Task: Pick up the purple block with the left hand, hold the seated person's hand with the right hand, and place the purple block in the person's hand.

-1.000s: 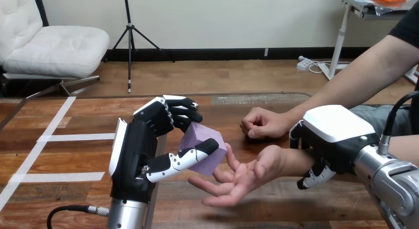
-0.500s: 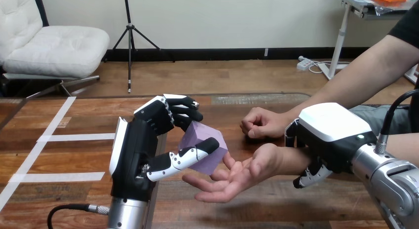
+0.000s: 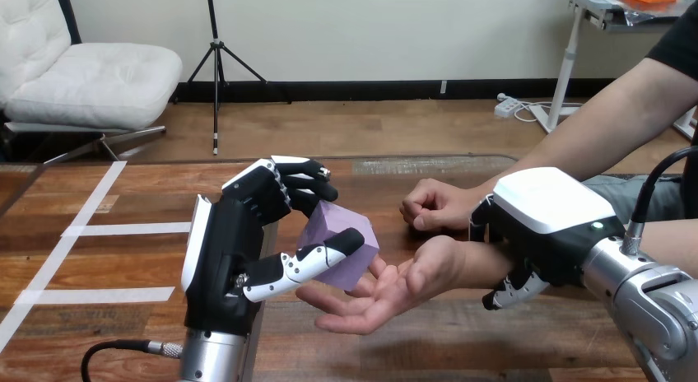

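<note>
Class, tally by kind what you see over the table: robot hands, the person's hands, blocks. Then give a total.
Robot hands: 2 (left hand, right hand)
Person's hands: 2 (open hand, fist)
Blocks: 1 (purple block)
Total: 5

The pale purple block (image 3: 339,242), tilted on one corner at frame centre, sits pinched in the left hand (image 3: 226,258), near the person's open, palm-up hand (image 3: 395,287).

Block (image 3: 336,227) in left hand (image 3: 218,263), beside person's palm (image 3: 399,285) (right hand (image 3: 547,221) round wrist (image 3: 471,263))
</note>
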